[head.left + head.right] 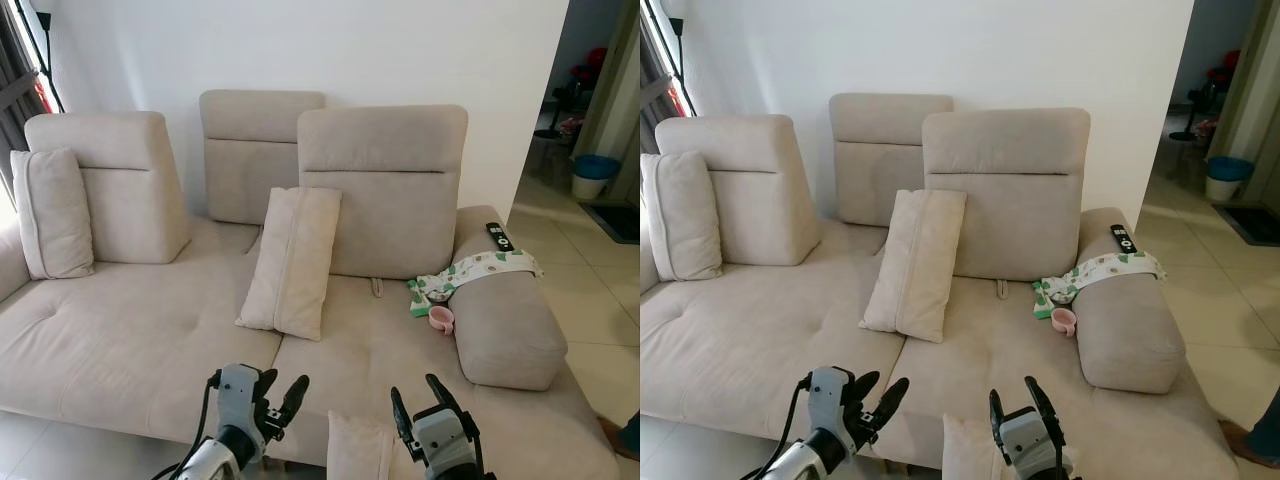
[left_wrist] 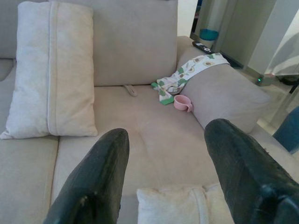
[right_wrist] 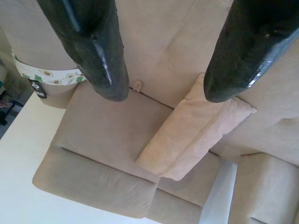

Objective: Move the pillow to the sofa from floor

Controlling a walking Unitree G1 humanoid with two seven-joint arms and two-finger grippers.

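Observation:
The top end of a small beige pillow [image 1: 355, 445] pokes up at the front edge of the beige sofa [image 1: 150, 340]; I cannot tell what it rests on. It lies between my two grippers and neither holds it. Just to its left, my left gripper [image 1: 283, 385] is open; in the left wrist view the pillow [image 2: 180, 205] sits low between the black fingers [image 2: 98, 182]. To its right, my right gripper [image 1: 420, 400] is also open, with nothing between its fingers [image 3: 98, 51]. A larger beige pillow [image 1: 290, 262] leans upright against the middle backrest.
Another pillow [image 1: 52, 213] stands at the sofa's left end. A pink cup [image 1: 441, 319] and an avocado-print cloth [image 1: 475, 270] lie by the right armrest, with a black remote [image 1: 499, 236] on top of it. A blue bin [image 1: 595, 175] stands in the tiled hallway to the right.

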